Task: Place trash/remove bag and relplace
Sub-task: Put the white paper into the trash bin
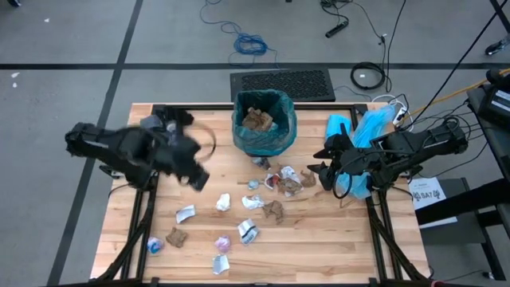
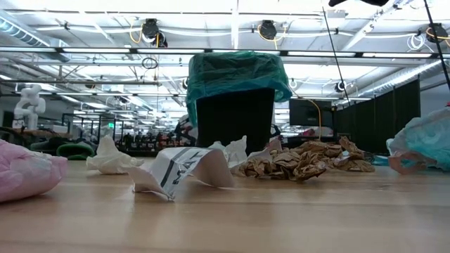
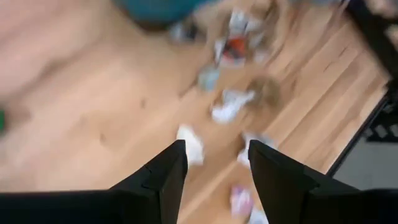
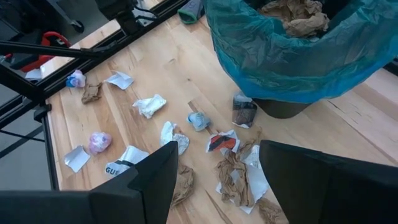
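The wooden table stands on grey flooring, and a black ribbed floor mat lies just beyond the table's far edge. Past the mat, farther from the table, a blue coiled cable rests on the floor, with a black coiled cable lying off to the mat's right. A pale sky-blue plastic bag sits at the table's far right corner, and a white label sheet lies just off the table's right edge.

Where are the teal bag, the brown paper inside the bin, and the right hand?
teal bag (image 1: 280, 127): high view, outer side of the liner.
brown paper (image 4: 297, 14): right wrist view, top of the wad.
right hand (image 4: 217, 180): right wrist view, between its open fingertips.
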